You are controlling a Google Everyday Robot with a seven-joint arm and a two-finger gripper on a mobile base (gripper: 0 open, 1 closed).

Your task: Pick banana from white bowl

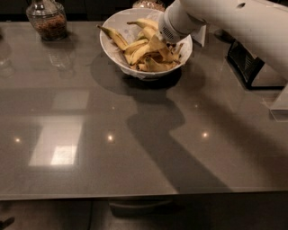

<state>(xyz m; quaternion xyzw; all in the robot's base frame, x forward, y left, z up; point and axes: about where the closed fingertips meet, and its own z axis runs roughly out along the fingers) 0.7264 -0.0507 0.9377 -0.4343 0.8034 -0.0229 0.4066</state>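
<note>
The white bowl (104, 45) stands at the back middle of the grey table and holds a heap of yellow banana pieces and peels (140, 51). One banana end sticks out over the bowl's left rim (110, 33). My gripper (166, 44) comes in on the white arm from the upper right and is down in the right side of the bowl, among the banana pieces. Its tip is hidden by the wrist and the peels.
A glass jar (46, 19) with brown contents stands at the back left. Another jar (148, 4) sits just behind the bowl. A black holder (245, 65) stands at the right edge. The glossy table (135, 148) stretches toward the front.
</note>
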